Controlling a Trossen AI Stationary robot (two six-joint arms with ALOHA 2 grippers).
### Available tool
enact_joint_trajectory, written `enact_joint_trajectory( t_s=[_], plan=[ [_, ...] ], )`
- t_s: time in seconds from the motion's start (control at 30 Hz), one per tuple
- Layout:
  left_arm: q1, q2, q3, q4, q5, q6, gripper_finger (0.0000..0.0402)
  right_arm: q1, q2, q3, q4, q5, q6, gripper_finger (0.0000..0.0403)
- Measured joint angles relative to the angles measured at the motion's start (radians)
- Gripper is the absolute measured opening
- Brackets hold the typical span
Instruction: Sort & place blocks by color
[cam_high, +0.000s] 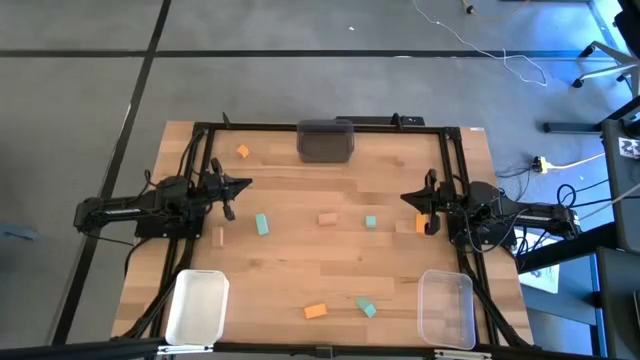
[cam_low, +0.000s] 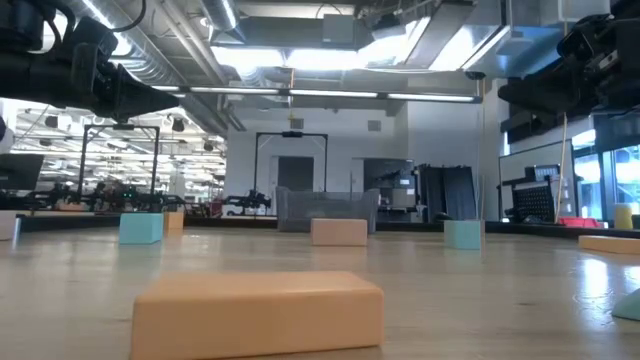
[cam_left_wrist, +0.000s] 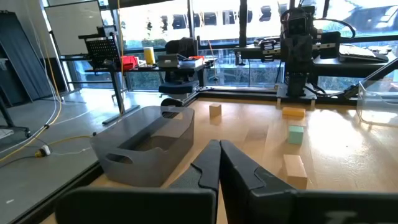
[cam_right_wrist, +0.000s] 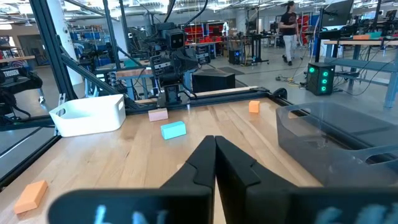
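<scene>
Nothing had been sorted: the white bin (cam_high: 196, 306), clear bin (cam_high: 446, 308) and dark grey bin (cam_high: 326, 141) all sat empty, while the blocks (cam_high: 262, 224) lay scattered across the tabletop (cam_high: 300, 260). The left gripper (cam_high: 240, 184) hovered at the left edge, fingers together on nothing. The right gripper (cam_high: 408, 198) waited opposite, likewise closed and empty.

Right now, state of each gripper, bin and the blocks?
left gripper: shut, holding nothing, at the table's left edge
right gripper: shut, holding nothing, at the right edge
grey bin: upright, no blocks visible inside
white bin: upright, no blocks visible
clear bin: upright, no blocks visible
blocks: scattered on the table, unsorted
</scene>
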Motion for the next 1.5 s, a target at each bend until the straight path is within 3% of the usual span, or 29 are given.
enact_joint_trajectory(
  t_s=[0.1,0.23,0.47,0.77,0.9,1.1,1.5],
  plan=[
    [0.0,0.0,0.01,0.052,-0.033,0.017,0.0,0.0,0.0,0.0,0.0,0.0,0.0,0.0012],
    [0.0,0.007,0.136,0.015,0.029,0.128,0.0,0.0,0.0,0.0,0.0,0.0,-0.001,0.0012],
    [0.0,0.188,0.503,-0.434,-0.022,0.091,0.0,0.0,0.0,0.0,0.0,0.0,-0.008,0.0012],
    [0.0,0.594,0.868,-0.952,-0.095,-0.257,0.0,0.0,0.0,0.0,0.0,0.0,-0.082,0.0012],
    [0.0,0.699,0.94,-0.987,-0.007,-0.455,0.0,0.0,0.0,0.0,-0.003,-0.013,-0.082,0.0012],
    [0.0,0.749,0.991,-0.987,0.175,-0.552,0.0,0.0,0.0,0.0,-0.005,-0.029,-0.108,0.0012],
    [0.0,0.748,0.996,-1.013,0.188,-0.784,0.0012,0.0,0.0,0.0,-0.007,-0.028,-0.132,0.0012]
  ],
)
